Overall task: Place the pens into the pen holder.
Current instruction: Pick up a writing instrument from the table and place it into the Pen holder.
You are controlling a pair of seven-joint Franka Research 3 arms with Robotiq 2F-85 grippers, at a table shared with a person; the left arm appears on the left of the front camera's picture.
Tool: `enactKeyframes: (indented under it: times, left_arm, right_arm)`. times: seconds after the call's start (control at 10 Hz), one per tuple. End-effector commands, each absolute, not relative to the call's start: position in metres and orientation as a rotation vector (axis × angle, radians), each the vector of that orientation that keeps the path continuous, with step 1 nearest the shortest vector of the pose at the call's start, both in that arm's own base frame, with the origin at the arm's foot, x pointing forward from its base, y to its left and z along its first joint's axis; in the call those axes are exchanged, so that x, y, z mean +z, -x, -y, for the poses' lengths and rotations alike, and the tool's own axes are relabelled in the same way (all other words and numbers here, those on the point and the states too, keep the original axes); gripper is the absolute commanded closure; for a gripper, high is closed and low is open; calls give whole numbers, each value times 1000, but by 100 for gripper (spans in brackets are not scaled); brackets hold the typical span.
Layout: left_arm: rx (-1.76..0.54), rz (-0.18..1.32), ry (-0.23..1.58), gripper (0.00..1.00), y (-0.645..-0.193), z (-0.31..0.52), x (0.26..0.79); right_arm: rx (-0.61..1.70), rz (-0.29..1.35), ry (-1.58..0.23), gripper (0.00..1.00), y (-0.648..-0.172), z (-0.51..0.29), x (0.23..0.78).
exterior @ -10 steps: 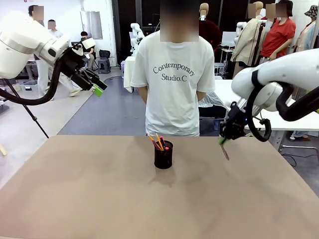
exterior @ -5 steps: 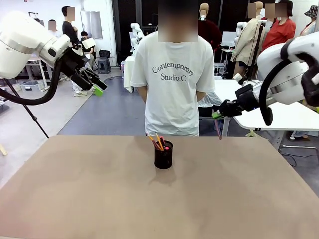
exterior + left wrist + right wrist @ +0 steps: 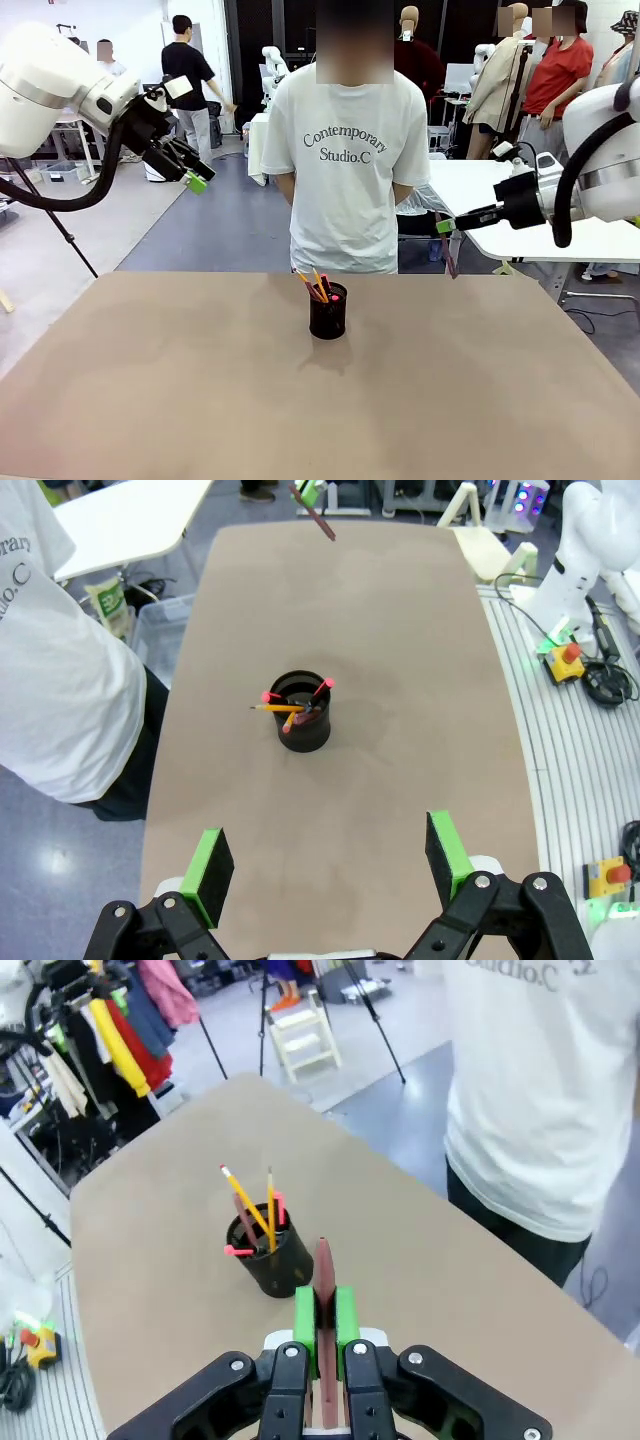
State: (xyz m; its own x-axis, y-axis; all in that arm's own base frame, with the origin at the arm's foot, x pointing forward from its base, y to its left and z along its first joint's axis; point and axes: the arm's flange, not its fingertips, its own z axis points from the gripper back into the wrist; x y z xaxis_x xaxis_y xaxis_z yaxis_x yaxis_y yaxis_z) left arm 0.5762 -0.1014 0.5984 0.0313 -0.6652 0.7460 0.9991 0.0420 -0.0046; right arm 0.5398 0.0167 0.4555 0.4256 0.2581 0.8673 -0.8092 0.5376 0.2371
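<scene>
A smooth, matte brown worktop (image 3: 200, 380) stretched toward a person in a white T-shirt (image 3: 345, 150) standing at its far edge. Near the middle stood the pen holder (image 3: 328, 315), a small black mesh cylinder, with thin yellow and pink-tipped pens (image 3: 315, 285) leaning out of it. The right gripper (image 3: 447, 226) hung above the worktop's far right corner, well apart from the holder, its green pads pinching a slim reddish-brown pen (image 3: 322, 1260). The left gripper (image 3: 197, 182) was raised high at the left, its fingers spread wide.
</scene>
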Motion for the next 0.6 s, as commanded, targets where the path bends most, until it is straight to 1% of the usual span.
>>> enactKeyframes:
  times: [0.0, 0.5]
  left_arm:
    - [-1426, 660, 649, 0, -575, 101, 599]
    - [-1426, 660, 649, 0, -575, 101, 599]
  right_arm:
    - [705, 868, -720, 100, -547, -18, 458]
    - [733, 882, -726, 100, -541, -15, 453]
